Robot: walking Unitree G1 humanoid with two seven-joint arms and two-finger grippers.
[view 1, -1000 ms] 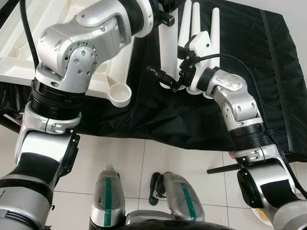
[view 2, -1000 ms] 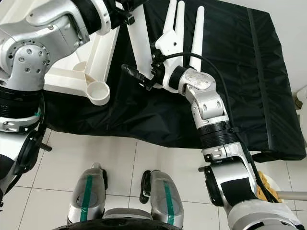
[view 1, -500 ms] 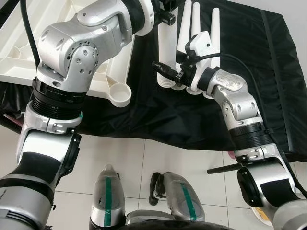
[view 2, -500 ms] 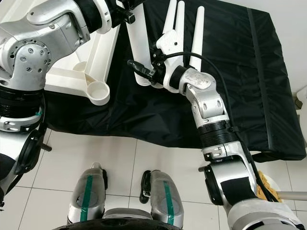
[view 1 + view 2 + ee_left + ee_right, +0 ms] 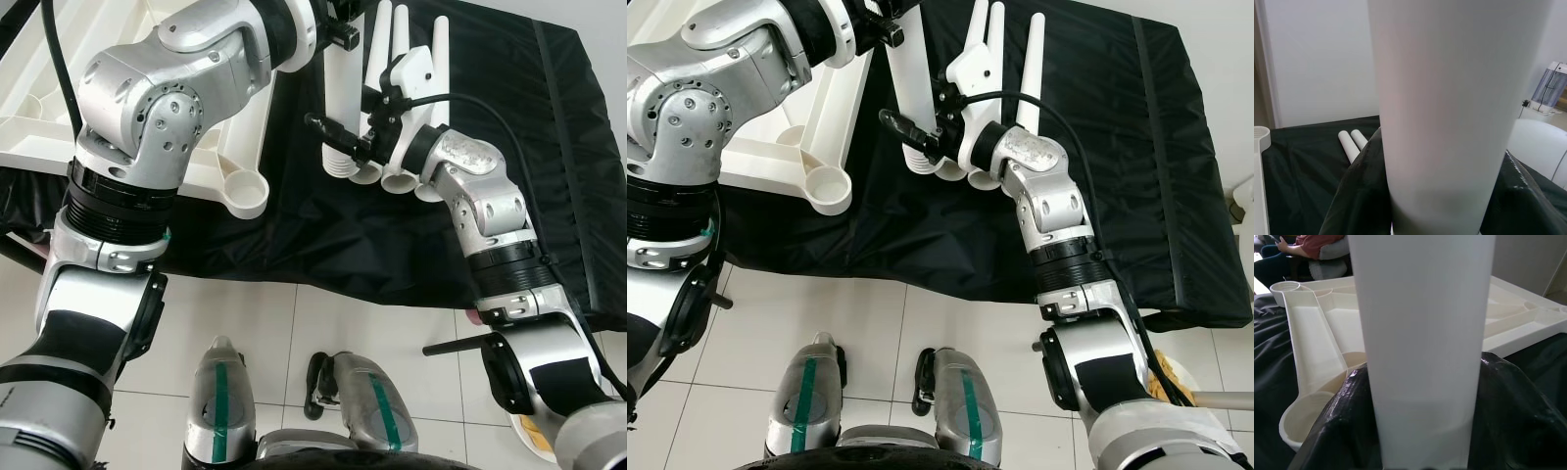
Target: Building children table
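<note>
Far left: white plastic tabletop, upside down, ribs up, lying on the black cloth spread over a table. One round leg socket at its near corner sits open and unfilled, just left of the working area.

Centre: left arm reaches across over the tabletop; left gripper is at the upper part of a white table leg, and the left wrist view shows that leg close between its black fingers, so closed around it. The leg's threaded lower end is near the cloth, right of the open socket and apart from it.

Right of centre: right gripper grips the same leg lower down, fingers clamped on either side, as the right wrist view confirms with the tabletop behind.

Behind the right wrist: three more white legs lie side by side on the cloth, partly hidden by the wrist.

Foreground: pale tiled floor, robot's feet.
</note>
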